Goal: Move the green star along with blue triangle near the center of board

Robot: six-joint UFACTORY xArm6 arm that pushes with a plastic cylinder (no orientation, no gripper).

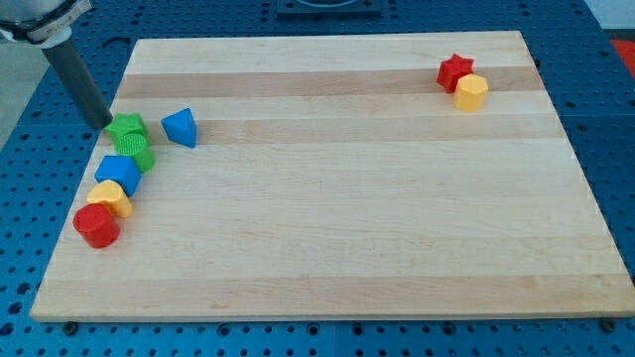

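The green star [126, 126] lies near the board's left edge, in the upper left part. The blue triangle [181, 128] sits just to its right, a small gap between them. My tip [106, 124] is at the left side of the green star, touching or almost touching it. The dark rod rises from it toward the view's top left.
A green round block [136, 153] sits just below the star. Below it run a blue block [118, 174], a yellow block [109, 198] and a red block [96, 226] along the left edge. A red star [454, 71] and a yellow block [471, 92] lie at the upper right. The wooden board [337, 198] rests on a blue pegboard.
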